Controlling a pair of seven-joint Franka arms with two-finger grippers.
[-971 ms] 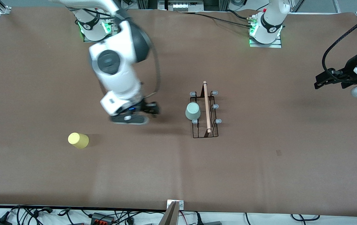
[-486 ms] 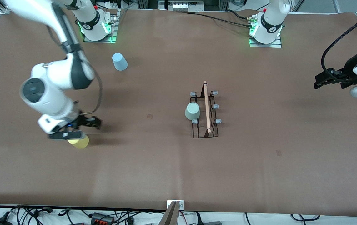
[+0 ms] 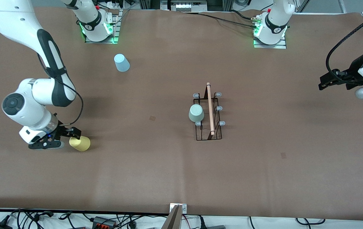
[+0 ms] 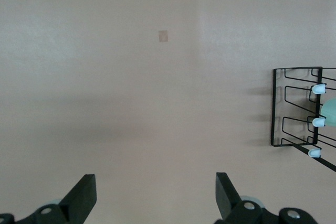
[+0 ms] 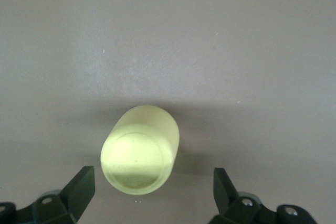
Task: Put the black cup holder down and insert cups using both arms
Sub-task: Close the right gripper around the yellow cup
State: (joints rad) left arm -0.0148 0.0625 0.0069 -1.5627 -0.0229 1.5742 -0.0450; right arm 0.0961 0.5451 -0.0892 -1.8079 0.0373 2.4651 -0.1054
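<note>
Risk gathers at the right end effector (image 3: 73, 135), whose two black fingers stand spread wide with nothing between them, low over the brown tabletop (image 3: 168, 171) and just beside the small yellow tapered plastic cup (image 3: 79, 143), toward the right arm's end. In the right wrist view the yellow cup (image 5: 140, 150) sits nearer one finger than the other, and one finger already looks very close to it in the front view; I cannot tell whether it touches. If the fingers go down or close from this offset, the nearer one would likely meet the cup first and push or tip it; being light and tapered, it could also squirt out of a pinch taken too near the narrow end. The white right arm (image 3: 35, 105) is folded down steeply, with its wrist close above the tabletop, so there is little room left for correction. The left end effector (image 3: 324, 82), also open and empty, waits well apart over the left arm's end. The thin black wire cup holder with its light wooden rod handle (image 3: 209, 114) stands mid-table, the pale green plastic cup (image 3: 196, 113) already on one of its grey-tipped pegs. The light blue plastic cup (image 3: 121, 62) stands farther from the front camera, near the right arm's base, untouched.
</note>
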